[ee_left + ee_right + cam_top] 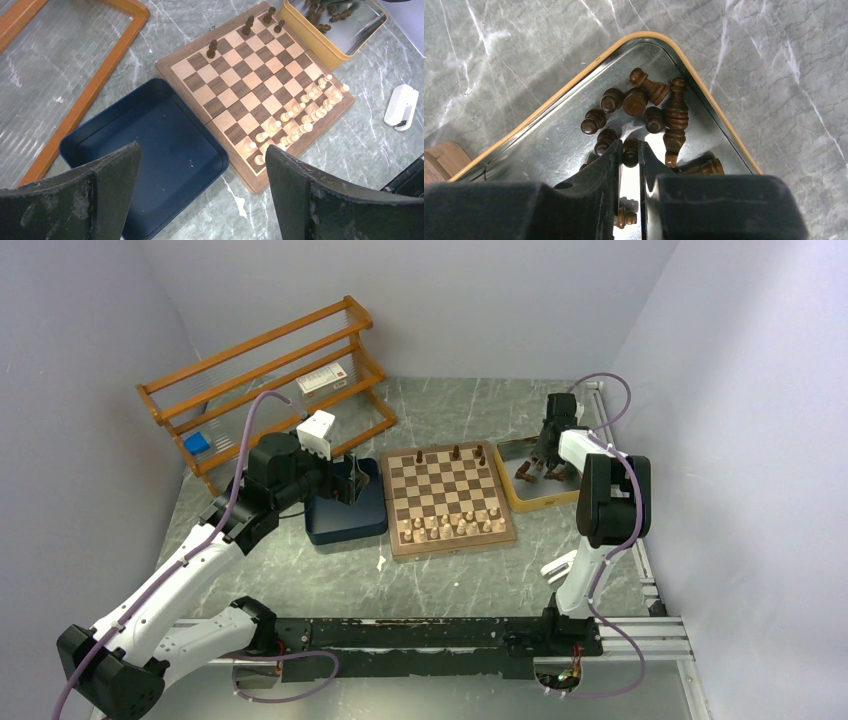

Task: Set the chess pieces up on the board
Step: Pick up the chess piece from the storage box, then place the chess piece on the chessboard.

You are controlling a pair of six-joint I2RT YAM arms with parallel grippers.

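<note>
The board (450, 498) lies mid-surface (450, 590), with a tray (345, 515) just beside its left edge and a tin (540, 498) just beside its right. Pieces (644, 100) lie in the tin and a few stand on the board's far row. Another set (455, 528) fills its near rows. A rack (265, 380) stands behind-left.

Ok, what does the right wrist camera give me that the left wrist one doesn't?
Only the right wrist: the right gripper pinched around one dark piece down in the tin, with other dark pieces heaped just beyond.
Only the left wrist: the open left gripper above the blue tray, and the whole board with cream pieces along one edge and a few dark chessmen opposite.
Both: the yellow-rimmed tin of loose dark pieces on the marble table.
</note>
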